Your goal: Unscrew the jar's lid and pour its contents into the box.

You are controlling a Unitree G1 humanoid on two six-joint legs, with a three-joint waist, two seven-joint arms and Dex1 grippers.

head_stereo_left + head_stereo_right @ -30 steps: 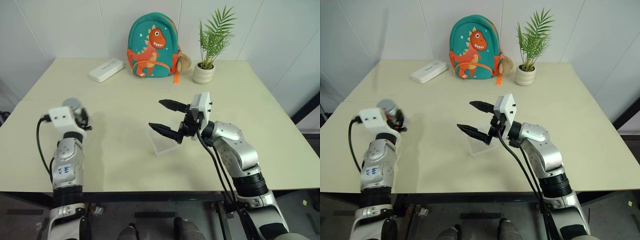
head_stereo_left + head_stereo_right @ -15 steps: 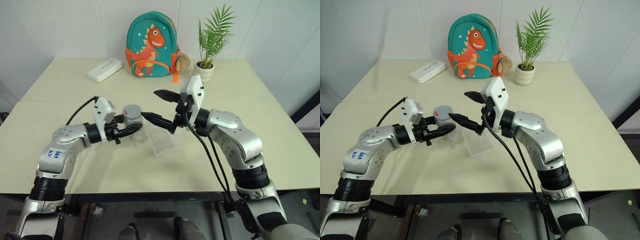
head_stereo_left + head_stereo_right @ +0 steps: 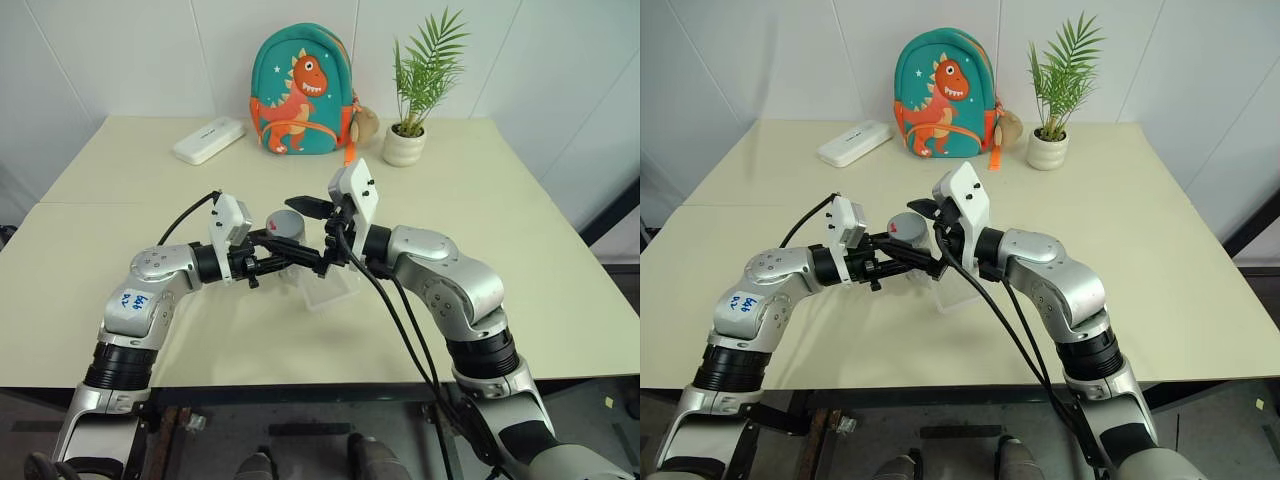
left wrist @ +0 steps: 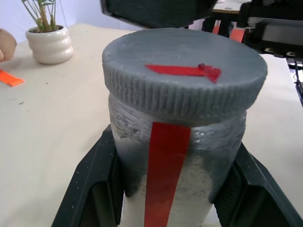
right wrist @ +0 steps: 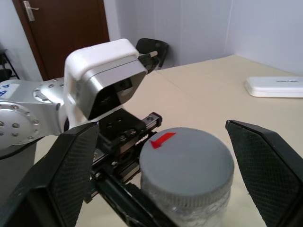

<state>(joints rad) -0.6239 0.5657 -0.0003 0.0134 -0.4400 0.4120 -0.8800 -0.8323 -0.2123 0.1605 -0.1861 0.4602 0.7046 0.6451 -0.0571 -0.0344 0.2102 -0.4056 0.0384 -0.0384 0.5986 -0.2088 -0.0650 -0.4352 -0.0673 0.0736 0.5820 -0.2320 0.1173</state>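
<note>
Now the left hand [image 4: 165, 189] is closed on the jar [image 4: 175, 161], with one black finger pressed on each side of its body, and it holds the jar upright in the air above the table [image 3: 120, 200]. The grey ribbed lid [image 5: 187, 163] sits fully on the jar, and a red mark lies on top of it. The right hand [image 5: 161, 175] is wide open and grips nothing; its two fingers stand on either side of the lid, with a clear gap on both sides.

The step in hand seems to be taking hold of the lid. To do it well, I think the right hand should be centred over the lid and close on the ribbed edge only, not on the jar body. The left hand should keep its firm grip, so the jar does not turn together with the lid.

The clear box [image 3: 330, 292] rests on the table just below the two hands, so pouring will need only a short move.
</note>
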